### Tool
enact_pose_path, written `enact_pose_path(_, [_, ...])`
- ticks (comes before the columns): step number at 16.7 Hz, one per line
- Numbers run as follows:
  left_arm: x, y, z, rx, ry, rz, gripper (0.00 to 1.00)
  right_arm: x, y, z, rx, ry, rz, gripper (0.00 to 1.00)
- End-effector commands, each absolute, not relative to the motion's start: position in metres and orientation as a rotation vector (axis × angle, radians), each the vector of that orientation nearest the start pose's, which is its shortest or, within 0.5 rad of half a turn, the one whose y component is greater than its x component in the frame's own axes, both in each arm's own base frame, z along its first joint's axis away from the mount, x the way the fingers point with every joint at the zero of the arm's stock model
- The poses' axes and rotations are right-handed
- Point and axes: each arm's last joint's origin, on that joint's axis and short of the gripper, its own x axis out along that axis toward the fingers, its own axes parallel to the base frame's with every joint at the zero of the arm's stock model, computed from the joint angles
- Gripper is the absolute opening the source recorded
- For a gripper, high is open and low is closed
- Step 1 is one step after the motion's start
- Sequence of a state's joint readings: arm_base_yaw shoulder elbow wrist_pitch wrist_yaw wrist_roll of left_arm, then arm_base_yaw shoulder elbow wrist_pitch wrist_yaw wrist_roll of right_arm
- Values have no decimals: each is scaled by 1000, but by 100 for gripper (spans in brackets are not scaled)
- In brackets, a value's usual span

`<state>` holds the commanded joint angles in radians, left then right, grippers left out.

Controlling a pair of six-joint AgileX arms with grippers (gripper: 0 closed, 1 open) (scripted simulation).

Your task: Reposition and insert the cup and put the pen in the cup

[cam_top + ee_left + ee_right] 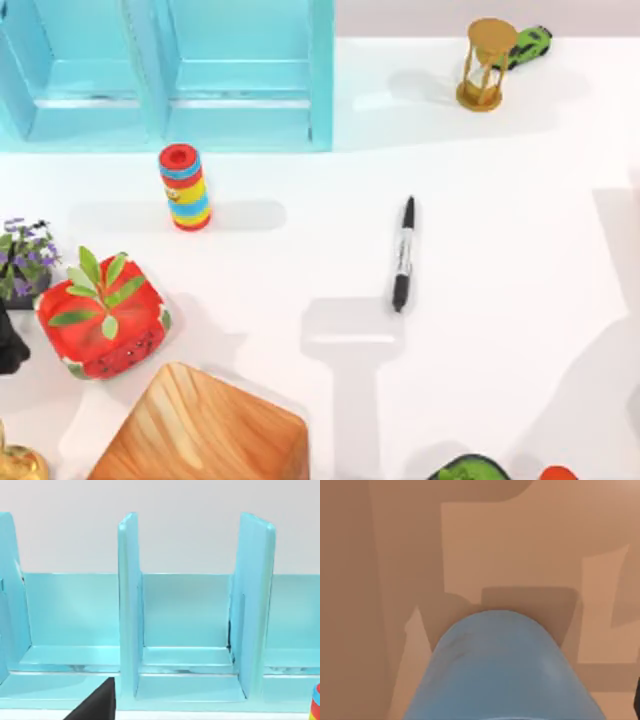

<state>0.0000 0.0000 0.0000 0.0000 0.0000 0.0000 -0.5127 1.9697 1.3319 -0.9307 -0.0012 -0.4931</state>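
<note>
Cup (500, 670) fills the right wrist view close up; pen (403, 255) lies flat.

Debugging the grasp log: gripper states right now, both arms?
Left gripper: cannot be told; its wrist view faces the light-blue rack.
Right gripper: fingers unseen; the light-blue cup sits close under its wrist camera, probably held.

No legible text can be made out — the label band on the pen (402, 256), lying right of the ring stack (185, 187), is too small to read.
</note>
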Motion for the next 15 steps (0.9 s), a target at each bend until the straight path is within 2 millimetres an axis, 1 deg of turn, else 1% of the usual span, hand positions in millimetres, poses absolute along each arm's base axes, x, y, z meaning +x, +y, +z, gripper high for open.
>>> enact_pose_path(2, [106,-1,160,0,0,0,100,316,-175,146,11,1568,-10,2])
enact_pose_path(3, [106,-1,160,0,0,0,100,316,-175,146,11,1568,-10,0])
enact_pose_path(12, [106,-1,160,0,0,0,100,317,-174,148,11,1566,-11,0])
enact_pose_path(13, [106,-1,160,0,0,0,100,319,-170,152,10,1564,-12,0])
enact_pose_path(15, [106,-1,160,0,0,0,100,327,-155,168,8,1561,-12,0])
